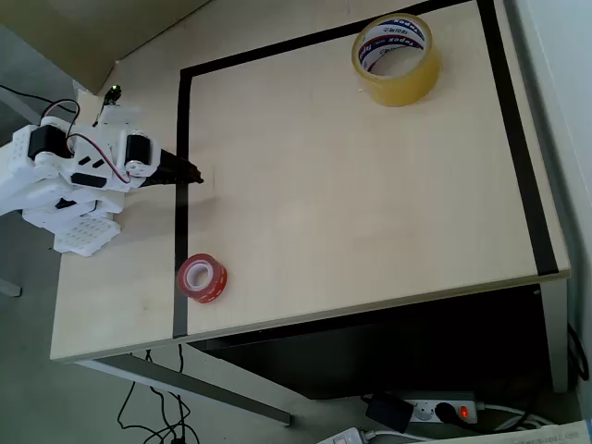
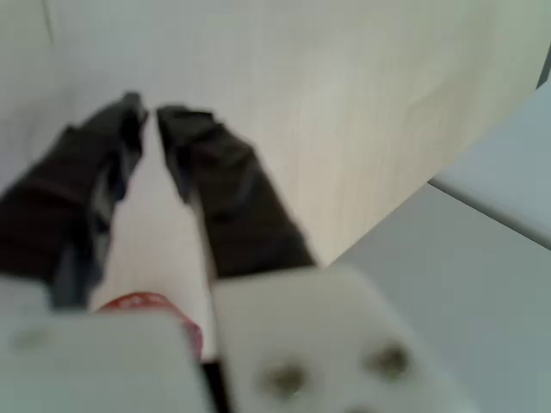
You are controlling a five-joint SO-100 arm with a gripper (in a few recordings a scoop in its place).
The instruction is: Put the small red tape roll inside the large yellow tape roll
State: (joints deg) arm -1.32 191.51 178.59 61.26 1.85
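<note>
The small red tape roll (image 1: 203, 277) lies flat near the table's front left, on the black tape line. At the far right corner stands the large yellow tape roll (image 1: 396, 57), its white printed core facing up. My gripper (image 1: 188, 174) hovers at the table's left side, above and behind the red roll and far from the yellow one. In the wrist view the two black fingers (image 2: 224, 189) nearly meet at their tips, and the gripper (image 2: 148, 110) holds nothing. A blurred red patch shows low between the fingers; I cannot tell what it is.
A black tape border (image 1: 182, 148) frames the light wooden table (image 1: 351, 203). The white arm base (image 1: 65, 180) sits at the left edge. Cables and a power strip (image 1: 435, 410) lie on the floor in front.
</note>
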